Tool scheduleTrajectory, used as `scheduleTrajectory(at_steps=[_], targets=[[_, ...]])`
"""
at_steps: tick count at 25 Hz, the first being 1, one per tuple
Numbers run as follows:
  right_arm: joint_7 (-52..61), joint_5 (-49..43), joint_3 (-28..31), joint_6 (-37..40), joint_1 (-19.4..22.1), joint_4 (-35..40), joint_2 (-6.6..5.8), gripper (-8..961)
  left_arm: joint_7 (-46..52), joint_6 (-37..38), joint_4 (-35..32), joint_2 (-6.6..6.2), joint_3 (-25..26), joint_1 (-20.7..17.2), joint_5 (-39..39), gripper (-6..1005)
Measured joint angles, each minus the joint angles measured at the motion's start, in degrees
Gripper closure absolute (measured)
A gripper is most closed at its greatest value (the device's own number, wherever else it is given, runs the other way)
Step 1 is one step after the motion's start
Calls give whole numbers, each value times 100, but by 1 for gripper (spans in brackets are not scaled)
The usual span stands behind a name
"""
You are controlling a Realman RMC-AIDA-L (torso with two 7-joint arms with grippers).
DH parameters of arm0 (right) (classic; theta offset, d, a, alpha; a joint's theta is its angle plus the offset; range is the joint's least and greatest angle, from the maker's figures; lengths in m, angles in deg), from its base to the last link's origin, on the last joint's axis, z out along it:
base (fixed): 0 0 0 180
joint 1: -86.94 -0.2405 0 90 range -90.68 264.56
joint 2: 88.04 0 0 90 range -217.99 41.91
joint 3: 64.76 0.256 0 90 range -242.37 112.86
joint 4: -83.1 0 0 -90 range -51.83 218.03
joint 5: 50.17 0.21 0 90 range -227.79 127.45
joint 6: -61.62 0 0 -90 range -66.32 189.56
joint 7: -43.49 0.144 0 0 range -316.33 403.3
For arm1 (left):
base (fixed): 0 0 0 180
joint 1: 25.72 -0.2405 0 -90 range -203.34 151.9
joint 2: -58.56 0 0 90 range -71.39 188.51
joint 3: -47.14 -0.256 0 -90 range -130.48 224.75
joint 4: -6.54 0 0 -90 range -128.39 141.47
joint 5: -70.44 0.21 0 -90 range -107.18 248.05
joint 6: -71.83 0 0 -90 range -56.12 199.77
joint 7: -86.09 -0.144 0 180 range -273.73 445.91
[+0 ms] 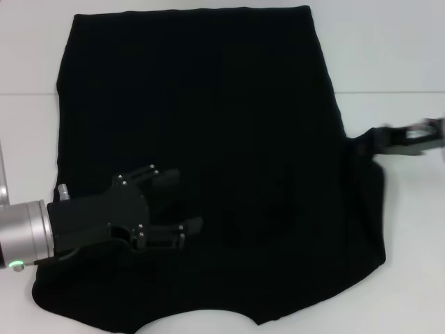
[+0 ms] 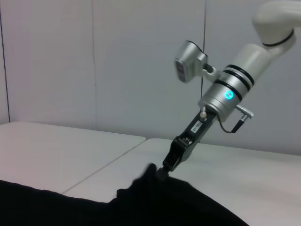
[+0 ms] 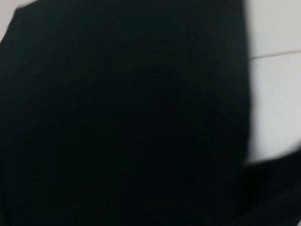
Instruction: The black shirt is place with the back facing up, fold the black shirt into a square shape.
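Over the black shirt (image 1: pixel 208 104), left tool (image 1: pixel 182 203) gapes; right tool (image 1: pixel 372 141) pinches its edge.

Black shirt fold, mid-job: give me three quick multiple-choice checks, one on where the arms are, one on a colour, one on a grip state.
1. Where is the left gripper?
A. Over the shirt's near left part
B. Off the table
C. At the shirt's far edge

2. What colour is the table?
A. Brown
B. White
C. Green

3. What is the right gripper doing?
A. Hanging open high above the table
B. Pinching the shirt's right edge
C. Holding a cup

Answers:
1. A: in the head view the left gripper sits above the black shirt, near its left side, fingers spread.
2. B: the bare table beside the shirt is white.
3. B: the right gripper meets a raised peak of cloth in the left wrist view; the head view shows it at the shirt's right edge, cloth pulled toward it.
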Motion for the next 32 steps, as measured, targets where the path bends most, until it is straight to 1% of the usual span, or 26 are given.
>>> scheduleTrajectory(at_steps=[2, 5, 7, 9, 12, 17, 21, 24, 28, 32], targets=[[38, -21, -305, 26, -210, -10, 101, 879, 0, -19, 1, -1, -1, 2, -1, 66], [137, -52, -916, 146, -508, -1, 270, 872, 0, -48, 1, -9, -1, 16, -1, 66], [170, -59, -1208, 284, -617, 76, 354, 868, 0, -61, 2, -17, 4, 27, -1, 66], [150, -69, -1341, 438, -676, 188, 413, 864, 0, -91, 2, -21, 8, 39, -1, 66], [159, -85, -1392, 613, -676, 364, 430, 858, -10, -133, 1, -26, 9, 51, -1, 66], [158, 39, -1239, 660, -441, 639, 426, 847, -34, -144, 1, -26, 11, 53, -71, 66], [156, 142, -1171, 639, -363, 589, 351, 657, -32, -144, 1, -30, 69, 53, -114, 66], [193, 130, -1169, 480, -341, 264, 289, 526, -19, -145, 1, -32, 95, 54, -150, 67], [190, 138, -1170, 272, -332, 7, 283, 361, -14, -149, 1, -35, 140, 53, -159, 67], [161, 150, -1171, 35, -325, -186, 356, 295, -13, 6, -24, -49, 150, 28, -137, 67]])
